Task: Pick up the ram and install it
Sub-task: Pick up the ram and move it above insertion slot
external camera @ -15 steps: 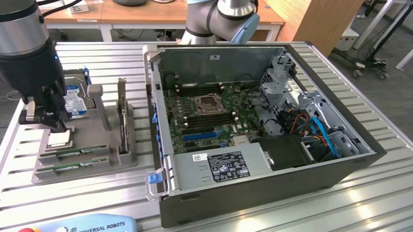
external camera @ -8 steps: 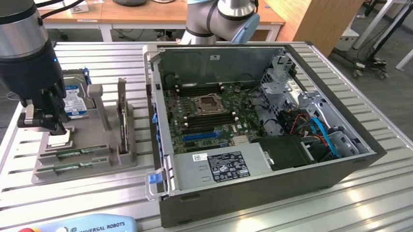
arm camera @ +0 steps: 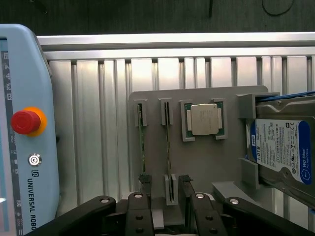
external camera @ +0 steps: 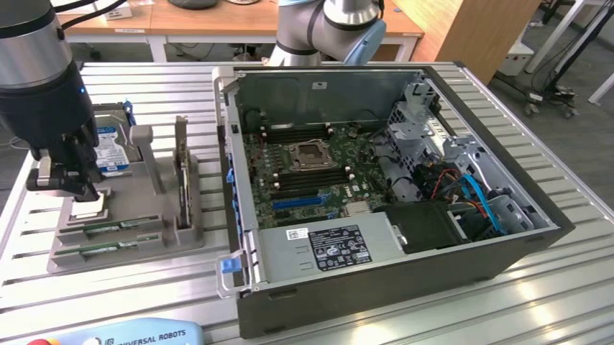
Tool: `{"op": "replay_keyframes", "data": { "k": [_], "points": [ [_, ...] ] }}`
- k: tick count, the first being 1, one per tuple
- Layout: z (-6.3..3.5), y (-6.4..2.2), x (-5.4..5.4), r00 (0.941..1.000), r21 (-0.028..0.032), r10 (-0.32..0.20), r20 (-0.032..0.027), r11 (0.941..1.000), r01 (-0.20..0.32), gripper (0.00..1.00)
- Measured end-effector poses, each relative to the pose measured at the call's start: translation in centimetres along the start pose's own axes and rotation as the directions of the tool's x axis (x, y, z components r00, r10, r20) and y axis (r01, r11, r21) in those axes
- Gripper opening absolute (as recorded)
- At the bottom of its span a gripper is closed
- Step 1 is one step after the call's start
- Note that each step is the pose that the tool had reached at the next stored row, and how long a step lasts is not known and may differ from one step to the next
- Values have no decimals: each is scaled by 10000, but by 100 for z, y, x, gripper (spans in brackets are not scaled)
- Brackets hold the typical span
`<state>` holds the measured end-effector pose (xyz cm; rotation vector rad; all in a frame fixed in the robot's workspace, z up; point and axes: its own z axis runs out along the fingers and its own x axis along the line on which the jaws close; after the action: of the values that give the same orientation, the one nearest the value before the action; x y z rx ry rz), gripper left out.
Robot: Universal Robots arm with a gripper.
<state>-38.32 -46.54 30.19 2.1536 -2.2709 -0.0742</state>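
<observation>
We hold gripper [arm camera: 166, 183] over tray [arm camera: 197, 162], fingers [arm camera: 187, 187] spread and empty, astride ram [arm camera: 168, 137]. We judge good grasp needs centring on ram, clear of other stick [arm camera: 141, 142].

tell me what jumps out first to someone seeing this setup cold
The open computer case on the exterior view's right, its green motherboard bare, draws the eye first. On the exterior view's left the gripper hangs low over a grey holder with two ram sticks, a silver processor and a blue-labelled hard drive. The wrist view adds a red stop button on the pendant.
</observation>
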Motion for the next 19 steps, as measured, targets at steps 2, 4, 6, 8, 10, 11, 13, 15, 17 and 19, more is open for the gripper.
{"op": "replay_keyframes", "data": {
  "k": [2, 4, 6, 8, 10, 11, 13, 15, 17, 19],
  "points": [
    [22, -1, 1, 10000, 0, -1, 0, 10000, 1, 36],
    [48, -2, 1, 10000, -1, 0, 0, 10000, 0, 36],
    [75, -3, 2, 10000, -1, 0, -1, 10000, 0, 36],
    [103, -4, 3, 10000, 0, 0, 0, 10000, 0, 36],
    [129, -6, 3, 10000, 0, 0, 0, 10000, 0, 36],
    [141, -6, 3, 10000, 1, 0, 1, 10000, 0, 36],
    [154, -6, 4, 10000, -1, 0, 0, 10000, 0, 36],
    [153, -6, 4, 10000, -3, 0, -2, 10000, 0, 36],
    [156, -6, 6, 10000, 0, 1, 0, 10000, -1, 36],
    [157, -8, 18, 10000, 1, -1, 1, 10000, 1, 36]
  ]
}}
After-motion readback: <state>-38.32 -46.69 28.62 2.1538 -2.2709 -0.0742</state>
